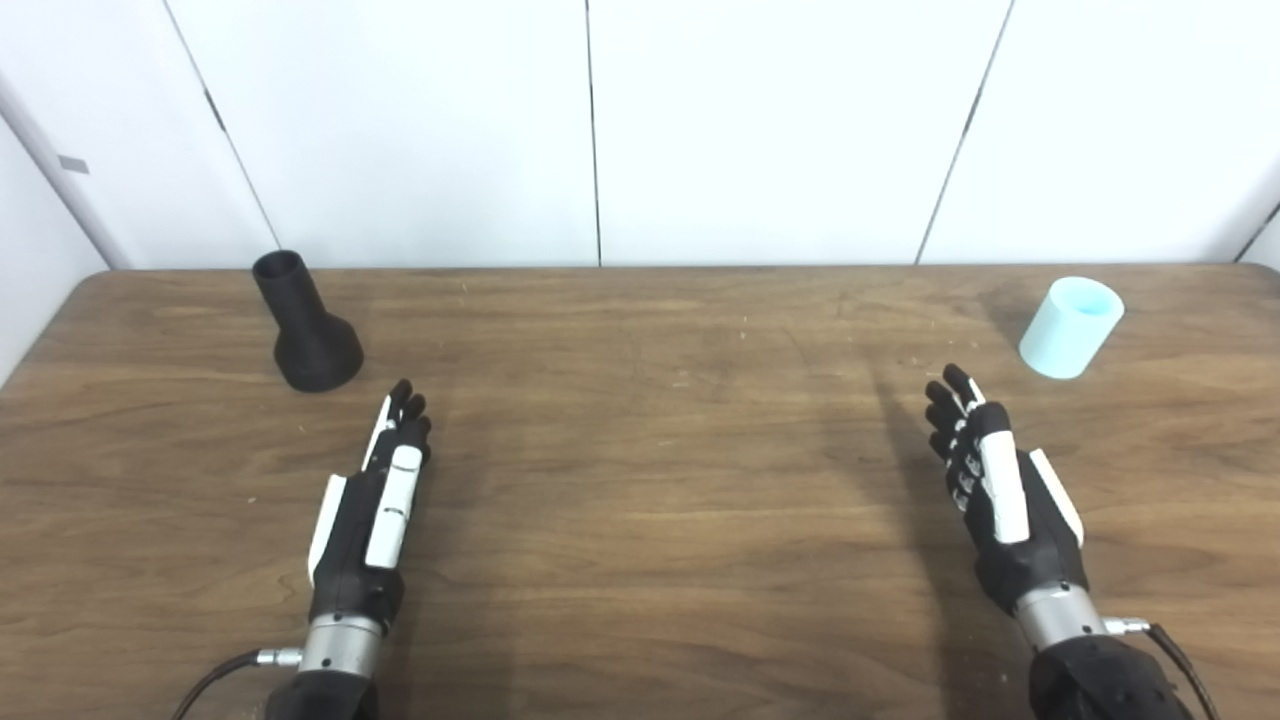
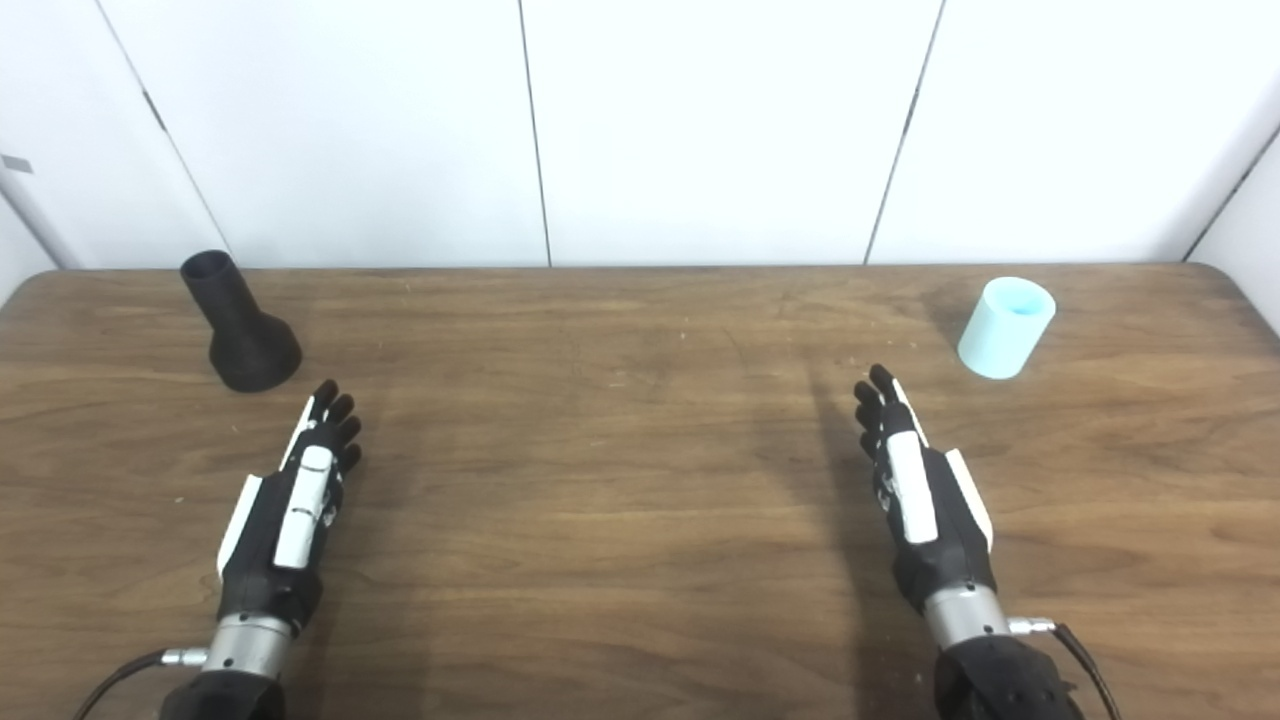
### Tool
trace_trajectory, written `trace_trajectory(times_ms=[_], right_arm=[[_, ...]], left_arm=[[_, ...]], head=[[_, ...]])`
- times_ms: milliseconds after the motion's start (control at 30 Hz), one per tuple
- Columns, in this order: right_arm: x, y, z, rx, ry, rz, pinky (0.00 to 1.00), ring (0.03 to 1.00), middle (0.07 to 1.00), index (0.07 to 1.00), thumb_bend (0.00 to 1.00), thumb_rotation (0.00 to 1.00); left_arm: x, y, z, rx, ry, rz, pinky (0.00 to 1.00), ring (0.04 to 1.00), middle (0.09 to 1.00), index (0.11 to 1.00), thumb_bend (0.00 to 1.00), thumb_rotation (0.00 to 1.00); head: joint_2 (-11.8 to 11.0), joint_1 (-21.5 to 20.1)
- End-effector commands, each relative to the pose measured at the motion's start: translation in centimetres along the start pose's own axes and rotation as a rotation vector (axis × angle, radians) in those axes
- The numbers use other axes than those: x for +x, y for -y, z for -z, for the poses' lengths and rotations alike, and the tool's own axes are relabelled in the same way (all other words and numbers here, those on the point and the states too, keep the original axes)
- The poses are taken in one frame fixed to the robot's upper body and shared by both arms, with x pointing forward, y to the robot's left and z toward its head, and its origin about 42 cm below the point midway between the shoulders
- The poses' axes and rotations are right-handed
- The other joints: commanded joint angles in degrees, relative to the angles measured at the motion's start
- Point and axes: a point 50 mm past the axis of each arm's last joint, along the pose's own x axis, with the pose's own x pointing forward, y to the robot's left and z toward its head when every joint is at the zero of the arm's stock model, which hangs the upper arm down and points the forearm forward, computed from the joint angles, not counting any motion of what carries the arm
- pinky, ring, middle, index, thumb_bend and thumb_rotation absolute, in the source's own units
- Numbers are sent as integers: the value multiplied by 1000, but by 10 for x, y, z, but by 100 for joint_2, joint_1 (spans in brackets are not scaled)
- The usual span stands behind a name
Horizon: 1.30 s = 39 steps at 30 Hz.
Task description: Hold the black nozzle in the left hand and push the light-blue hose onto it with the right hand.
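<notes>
Both the left hand (image 1: 375, 500) and the right hand (image 1: 995, 490) lay empty, fingers extended, on the brown wooden bench (image 1: 640, 480). The flared black plastic nozzle (image 1: 305, 325) stood just beyond the left hand, the light-blue cylindrical hose piece (image 1: 1070, 327) beyond the right, seemingly each staged for its own hand.

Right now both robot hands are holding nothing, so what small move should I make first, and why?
Probably reach the left robot hand forward and a little left toward the black nozzle. The nozzle stands upright on its wide base just beyond that hand's fingertips, and must be held before anything else. The right robot hand is open too, short of the light-blue hose, and can wait.
</notes>
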Motion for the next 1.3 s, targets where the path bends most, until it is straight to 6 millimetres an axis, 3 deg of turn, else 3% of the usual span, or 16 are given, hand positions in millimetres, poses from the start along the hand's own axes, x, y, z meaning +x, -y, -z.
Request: trace_trajectory(times_ms=[0, 300, 467, 933, 1267], right_arm=[[1, 3, -17, -5, 91, -3, 1000, 991, 971, 1000, 547, 1000], [1, 3, -17, -9, 92, 0, 1000, 990, 968, 1000, 548, 1000], [-1, 8, -17, -16, 92, 1, 1000, 986, 965, 1000, 551, 1000], [-2, 35, 10, -16, 74, -1, 976, 961, 942, 969, 566, 1000], [0, 46, 26, 10, 73, -13, 970, 968, 954, 973, 602, 1000]], left_arm=[[5, 2, -14, 10, 88, 0, 1000, 1000, 1000, 1000, 404, 948], [5, 1, -14, 15, 83, 0, 1000, 1000, 1000, 1000, 407, 947], [3, 5, -13, 13, 78, 2, 1000, 1000, 1000, 1000, 405, 946], [-2, 27, -2, -16, 80, -2, 1000, 1000, 1000, 999, 403, 936], [-2, 32, 2, -16, 88, -5, 1000, 1000, 996, 997, 390, 864]], head=[[-5, 4], [-17, -2], [-149, 314], [-885, 1271], [-1154, 1422]])
